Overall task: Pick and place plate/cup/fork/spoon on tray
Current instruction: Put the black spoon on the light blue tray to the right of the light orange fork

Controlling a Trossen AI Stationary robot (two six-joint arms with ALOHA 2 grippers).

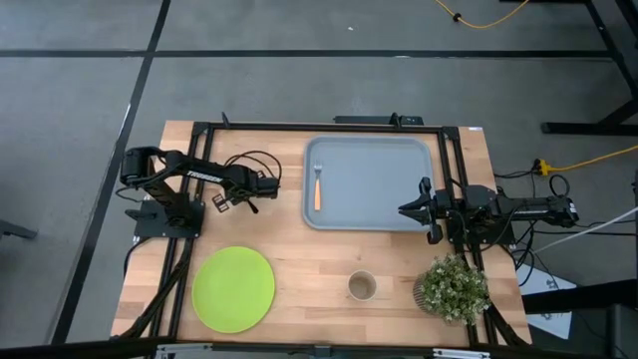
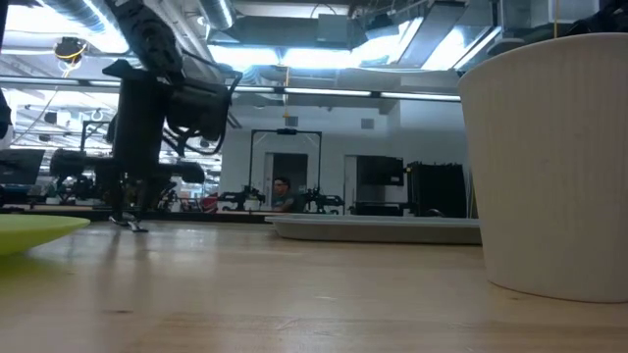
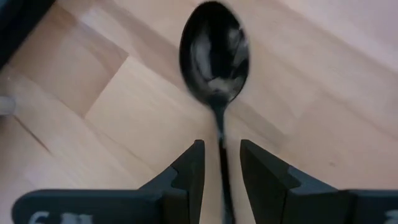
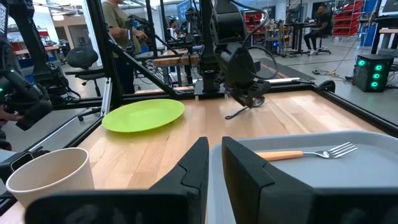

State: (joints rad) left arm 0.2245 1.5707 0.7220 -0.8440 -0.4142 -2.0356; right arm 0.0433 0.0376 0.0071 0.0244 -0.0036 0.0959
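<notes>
Spoon step: my left gripper [image 3: 221, 171] is still open around the slim black spoon's handle; next, carry to grey-blue rectangular tray [image 1: 374, 221].

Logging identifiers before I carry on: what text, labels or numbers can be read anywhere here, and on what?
White lettering on the left arm, high view: too small to read.
White marks on the left gripper body, left wrist view: cut off by the frame edge, unreadable.
No readable text on the tray, plate, cup or fork.

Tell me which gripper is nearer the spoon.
Left. The left gripper has the spoon handle between its fingers; the right gripper waits across the table at the tray.
</notes>
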